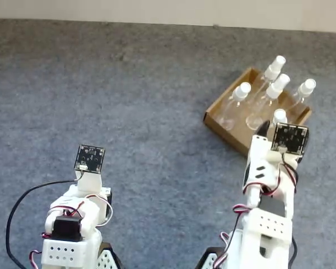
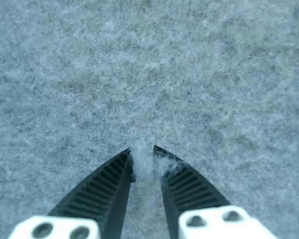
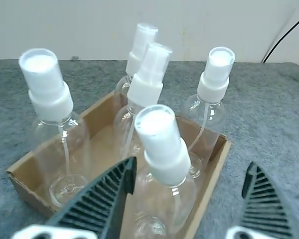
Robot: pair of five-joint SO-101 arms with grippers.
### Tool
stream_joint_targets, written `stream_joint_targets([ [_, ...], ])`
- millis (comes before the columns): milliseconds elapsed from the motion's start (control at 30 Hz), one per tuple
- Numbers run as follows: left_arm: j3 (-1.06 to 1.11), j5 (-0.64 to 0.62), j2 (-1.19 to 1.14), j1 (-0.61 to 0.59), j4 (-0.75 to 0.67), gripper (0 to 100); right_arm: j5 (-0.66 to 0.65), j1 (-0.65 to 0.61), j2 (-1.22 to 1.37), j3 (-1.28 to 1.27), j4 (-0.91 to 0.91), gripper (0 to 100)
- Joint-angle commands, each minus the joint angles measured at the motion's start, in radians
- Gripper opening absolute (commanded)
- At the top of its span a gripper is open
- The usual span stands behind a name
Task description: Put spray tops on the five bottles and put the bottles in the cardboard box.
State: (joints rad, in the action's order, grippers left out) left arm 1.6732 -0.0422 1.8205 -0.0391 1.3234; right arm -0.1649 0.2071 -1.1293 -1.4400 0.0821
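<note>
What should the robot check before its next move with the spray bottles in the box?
1. All five bottles are inside the cardboard box: ok.
2. The spray tops are on all of them: ok.
3. The right gripper is open, with a finger on each side of the nearest bottle and not squeezing it: ok.
4. The nearest bottle stands upright: ok.
5. Its bottom sits flat on the box floor: cannot tell, the bottom is hidden.
6. The left gripper is away from the box, low over the carpet: ok.
</note>
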Motion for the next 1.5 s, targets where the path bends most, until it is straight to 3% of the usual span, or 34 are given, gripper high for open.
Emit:
stream_joint_targets([
  [0, 0.019, 0.006, 0.018, 0.012, 0.003, 1, -0.003, -0.007, -0.116, 0.005, 0.101, 30.3],
  [233, 0.019, 0.003, 0.018, 0.010, 0.003, 1, -0.003, -0.012, -0.306, 0.016, 0.300, 29.9],
  [467, 0.019, 0.000, 0.018, 0.008, 0.003, 1, -0.011, -0.074, -0.493, 0.018, 0.455, 13.2],
  [667, 0.019, -0.002, 0.018, -0.099, -0.008, 1, -0.006, -0.183, -0.608, 0.145, 0.737, 12.7],
  [933, 0.019, 0.000, 0.018, -0.101, -0.011, 1, -0.005, -0.272, -0.631, 0.236, 1.004, 12.6],
  [1067, 0.019, 0.000, 0.018, -0.102, -0.011, 1, 0.021, -0.308, -0.633, 0.236, 1.066, 12.6],
  [1233, 0.019, 0.000, 0.018, -0.102, -0.011, 1, 0.178, -0.308, -0.708, 0.340, 1.145, 12.6],
  [1467, 0.019, 0.000, 0.018, -0.102, -0.011, 1, 0.141, -0.303, -0.711, 0.424, 1.237, 12.6],
])
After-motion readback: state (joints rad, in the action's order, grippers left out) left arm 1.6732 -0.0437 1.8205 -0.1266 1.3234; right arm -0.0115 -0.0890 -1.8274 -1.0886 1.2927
